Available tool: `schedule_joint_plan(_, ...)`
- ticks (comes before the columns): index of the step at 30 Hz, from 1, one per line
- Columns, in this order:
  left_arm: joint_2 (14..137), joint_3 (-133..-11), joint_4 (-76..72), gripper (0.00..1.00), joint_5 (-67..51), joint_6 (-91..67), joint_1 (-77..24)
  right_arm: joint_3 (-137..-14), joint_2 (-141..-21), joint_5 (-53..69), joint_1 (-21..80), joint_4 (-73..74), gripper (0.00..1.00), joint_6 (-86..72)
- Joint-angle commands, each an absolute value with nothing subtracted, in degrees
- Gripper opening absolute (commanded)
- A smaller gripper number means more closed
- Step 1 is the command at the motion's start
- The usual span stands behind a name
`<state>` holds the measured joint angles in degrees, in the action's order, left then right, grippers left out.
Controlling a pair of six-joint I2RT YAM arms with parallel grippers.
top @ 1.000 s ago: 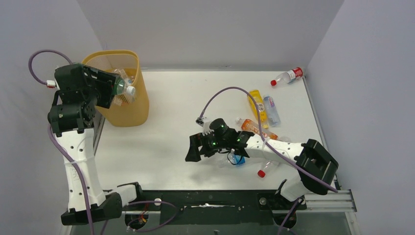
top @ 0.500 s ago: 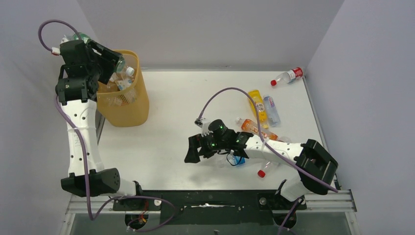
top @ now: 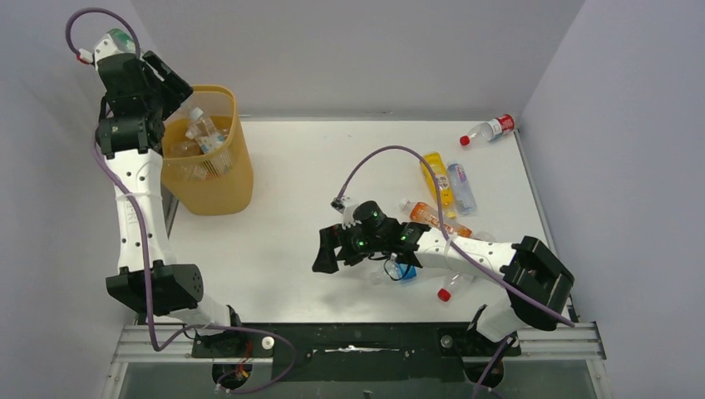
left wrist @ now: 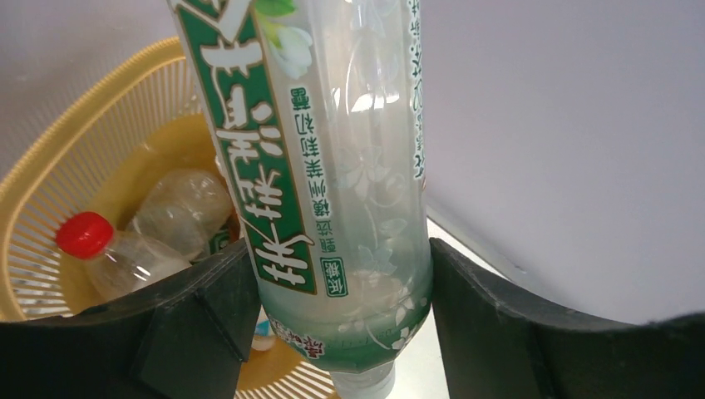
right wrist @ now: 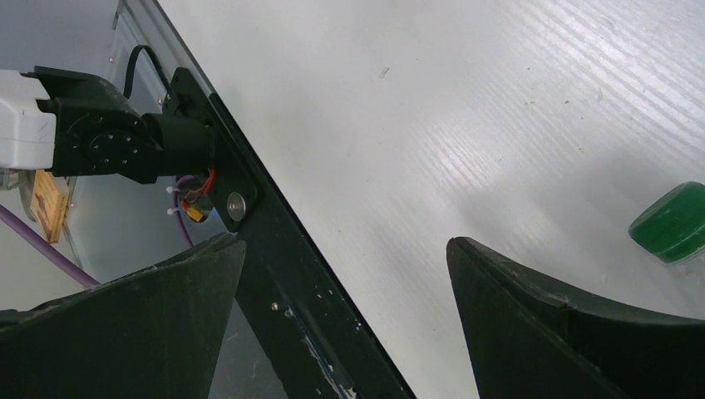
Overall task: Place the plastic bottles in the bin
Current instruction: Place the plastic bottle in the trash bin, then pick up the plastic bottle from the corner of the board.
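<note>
Clock read over the counter (top: pixel 308 166) from above, 12 = far wall.

**Near, 5 o'clock:** a red-capped bottle (top: pixel 450 288) and a blue-labelled bottle (top: pixel 401 268) lie beside the right forearm, not yet collected. The right arm is stretched low and leftward to mid-counter. The right tool (right wrist: pixel 345 324) has its jaws wide apart with nothing between them, over bare counter by the front rail. Judgement: it is parked open, ready for the next pick. A green cap (right wrist: pixel 672 223) shows at the wrist view's right edge; its bottle is cut off.

**Mid, 3 o'clock:** an orange bottle (top: pixel 434 218), a yellow bottle (top: pixel 435 176) and a clear bottle (top: pixel 461 188) lie flat and close together.

**Far corner, 1–2 o'clock:** a red-labelled bottle (top: pixel 492 128) lies well apart from the rest.

**Far, 10 o'clock:** the bin (top: pixel 223 193) has several bottles inside. The left arm is reared up tall, with the wrist above the bin's left rim. The left tool (left wrist: pixel 342 307) is clamped on a green-labelled bottle (left wrist: pixel 332 141), neck end toward the palm, with the bin mouth showing behind it. Judgement: the bottle is held high to clear the rim before release. I cannot tell whether it hangs squarely over the mouth.
</note>
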<state>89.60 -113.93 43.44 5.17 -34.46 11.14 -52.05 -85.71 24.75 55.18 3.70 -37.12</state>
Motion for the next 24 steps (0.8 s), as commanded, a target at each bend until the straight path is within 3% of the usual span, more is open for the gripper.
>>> schedule_joint_plan(1, 85.27, -105.95, 33.79, 0.76, 5.73, -25.02, 11.51, -54.01, -84.27, 22.65, 55.44, 2.92, 0.98, -37.63)
schedule_joint_plan(4, 81.4, -98.9, 29.76, 0.92, 5.22, -22.82, 11.51, -54.5, -84.77, 22.41, 55.45, 3.39, 0.98, -37.39)
schedule_joint_plan(6, 80.17, -96.43, 28.87, 0.97, 4.74, -21.57, 11.51, -55.38, -85.38, 22.13, 55.46, 4.2, 0.98, -37.04)
schedule_joint_plan(17, 77.62, -100.34, 31.24, 0.98, 4.42, -19.05, 9.59, -59.43, -85.55, 19.01, 55.42, 8.62, 0.98, -36.06)
schedule_joint_plan(24, 80.26, -108.47, 37.35, 0.98, 2.89, -17.93, -4.3, -62.76, -83.98, 13.86, 51.03, 13.91, 0.98, -34.92)
